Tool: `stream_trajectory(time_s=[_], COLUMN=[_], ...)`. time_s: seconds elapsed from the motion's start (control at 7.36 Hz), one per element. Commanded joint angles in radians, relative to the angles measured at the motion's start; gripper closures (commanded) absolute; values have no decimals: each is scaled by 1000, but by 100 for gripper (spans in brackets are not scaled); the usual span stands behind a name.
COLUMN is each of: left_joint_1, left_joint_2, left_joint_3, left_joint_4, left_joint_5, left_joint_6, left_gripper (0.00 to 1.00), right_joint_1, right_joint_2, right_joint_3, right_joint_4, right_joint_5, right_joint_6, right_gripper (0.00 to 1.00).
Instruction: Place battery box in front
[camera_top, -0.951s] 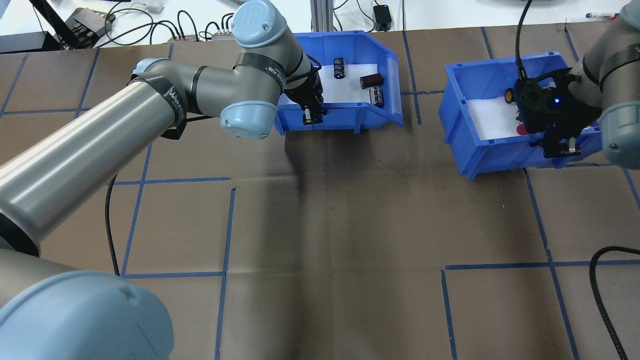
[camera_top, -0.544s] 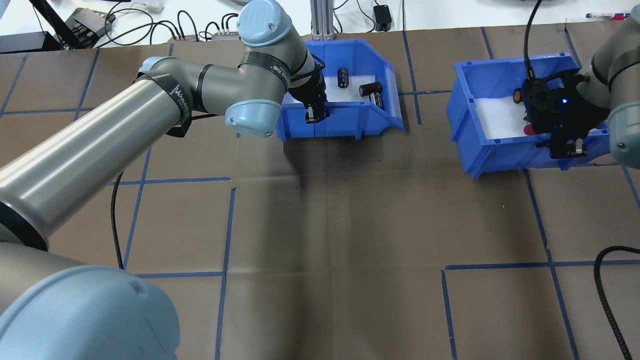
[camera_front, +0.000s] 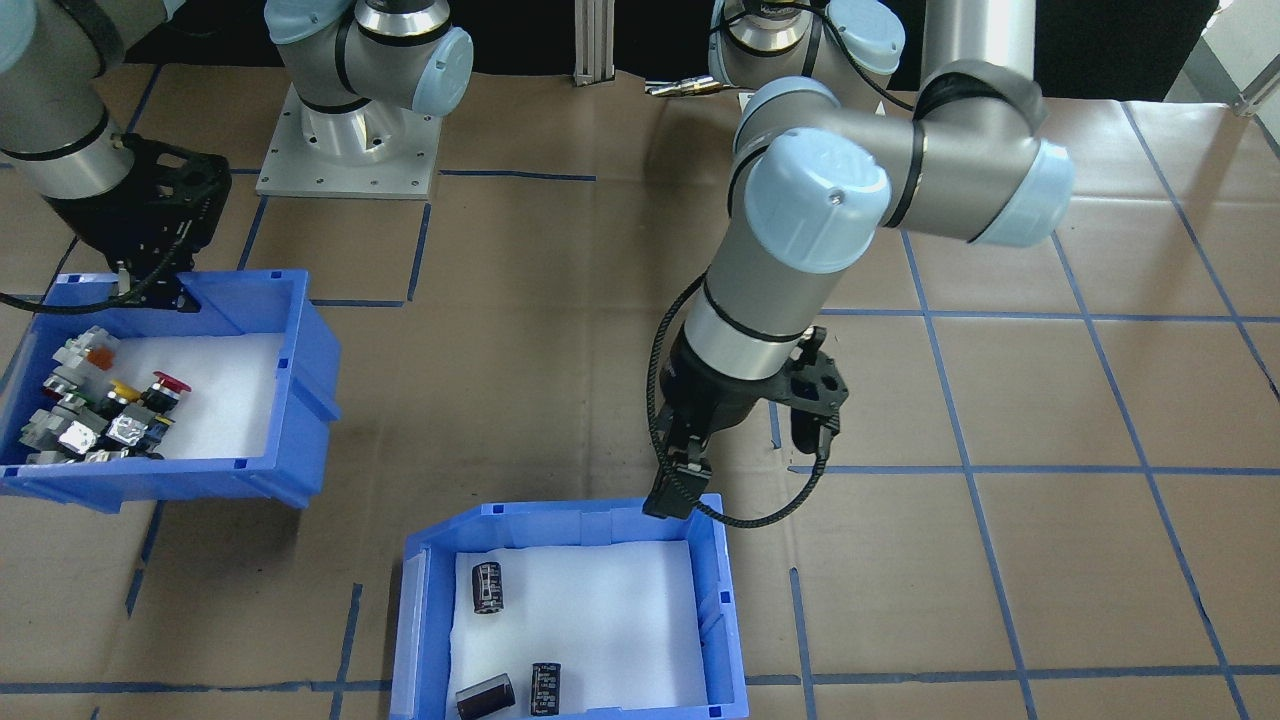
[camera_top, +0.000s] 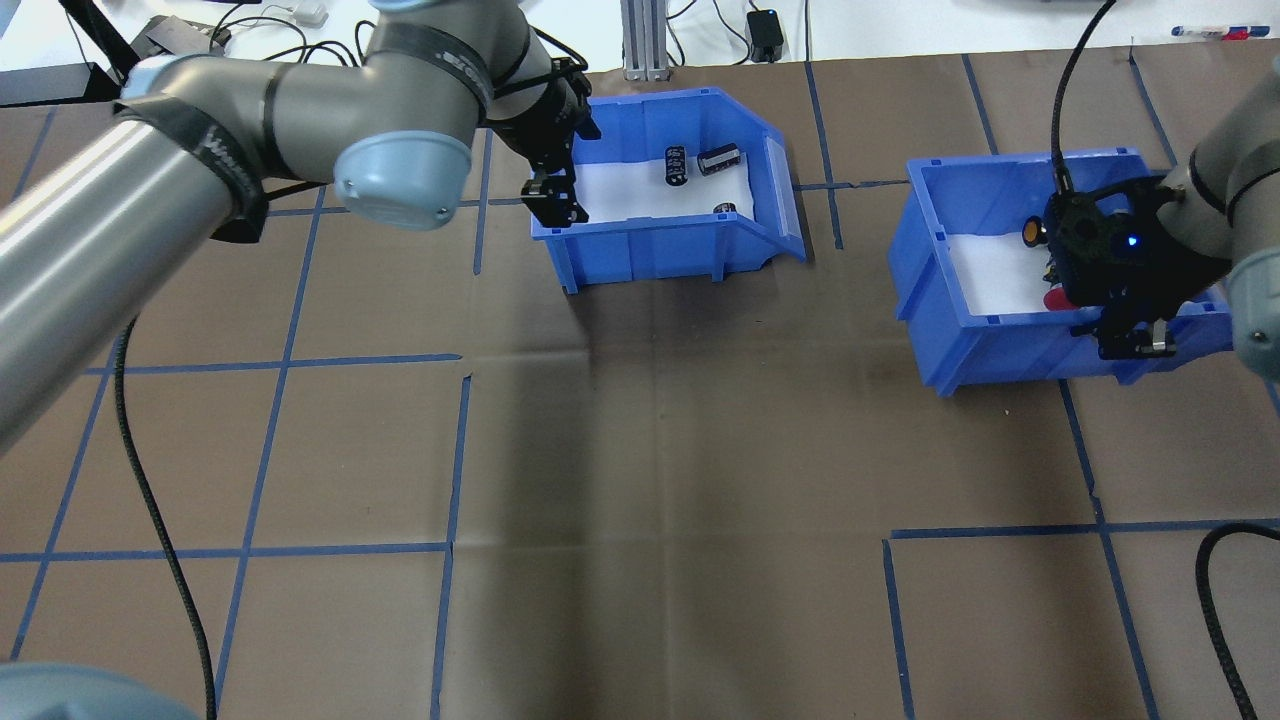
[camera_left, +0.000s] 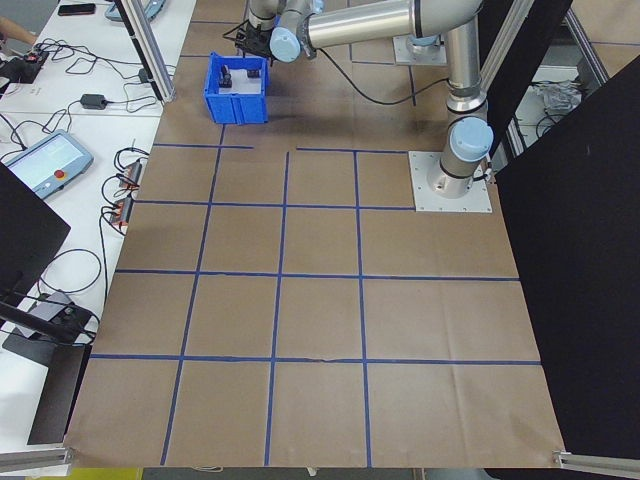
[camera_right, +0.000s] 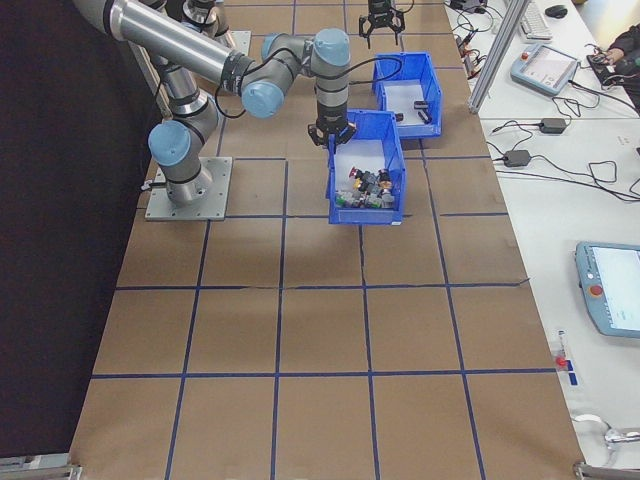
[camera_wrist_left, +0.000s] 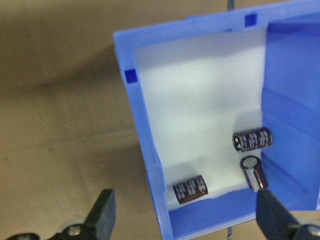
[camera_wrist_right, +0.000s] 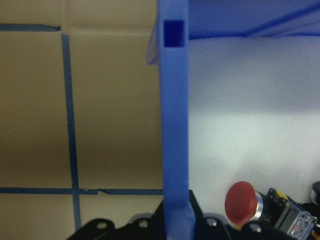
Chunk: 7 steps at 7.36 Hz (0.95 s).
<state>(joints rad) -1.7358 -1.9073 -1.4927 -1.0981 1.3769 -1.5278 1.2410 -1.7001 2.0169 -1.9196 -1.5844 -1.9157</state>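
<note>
Upper left of the overhead view: left gripper now spread and lifted clear of the battery box, off its left corner rather than clamped on the near wall as half a second ago. Box set down, top centre by the table's far edge, three batteries inside. Placement apparently finished. Right side: right gripper pinching the near wall of the switch bin.
</note>
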Motion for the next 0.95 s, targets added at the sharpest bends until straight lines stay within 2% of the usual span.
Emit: stream_trajectory(time_s=[0.0,0.14,0.27,0.82], left_joint_1=[88,108,119,140], left_joint_2=[153,209,238,298], left_joint_3=[-21,-18,-17,-24], left_joint_4=[-210,-317,-363,-414], left_joint_5=[54,124,180,209], left_joint_6=[327,479,687,1455], left_gripper=[1,1,1,1], right_joint_1=[40,110,221,565], right_joint_2=[-117,-137,-135,-122], right_joint_3=[150,160,161,168], right_joint_4=[-9,-6,-4,-13], right_joint_5=[4,3,-8,-12], right_joint_6=[53,123,238,581], right_gripper=[100,100,100,100])
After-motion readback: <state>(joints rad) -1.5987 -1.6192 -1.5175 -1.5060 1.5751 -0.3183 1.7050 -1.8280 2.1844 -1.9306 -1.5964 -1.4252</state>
